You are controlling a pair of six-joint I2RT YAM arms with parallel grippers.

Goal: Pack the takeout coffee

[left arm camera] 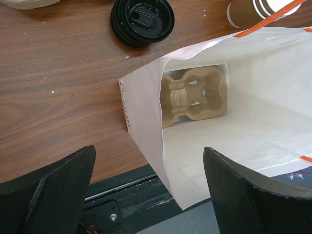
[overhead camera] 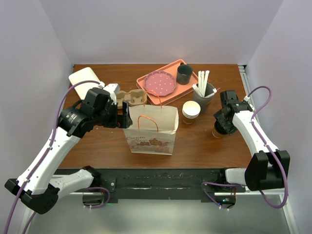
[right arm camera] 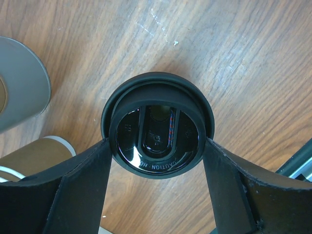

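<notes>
far left, the left gripper (left arm camera: 148, 156) is seen spread wide over the open mouth of the bag (overhead camera: 151, 132), with nothing pinched between its fingers. a carrier (left arm camera: 195, 95) is seen lying flat on the bag's bottom. a second carrier (overhead camera: 131, 97) sits on the table (overhead camera: 195, 146) behind the bag. a stack of black lids (left arm camera: 142, 20) is parked just beyond the bag's rim. pink print is carried on the bag's front, with "cream" to be read.

further back, a pink dotted plate (overhead camera: 160, 83) and a dark mug (overhead camera: 184, 74) are held on a salmon tray (overhead camera: 161, 69). right of the bag a cup stack (overhead camera: 191, 111) is found, and behind it a grey cup (overhead camera: 204, 93) filled with white sticks (overhead camera: 203, 78).

now the right side: the coffee (right arm camera: 157, 131) is stood upright on the table, lid up, long axis vertical, just right of the cup stack and near the grey cup. from above it is largely covered by the right gripper (right arm camera: 157, 146). the lid is pinched from both sides, a finger pressed to each side of its rim. "caution ho" can be read on the lid, and the rest is cut off. the lid's long recess is turned crosswise to the line between the fingers. the cup stack is seen close beside one finger.
</notes>
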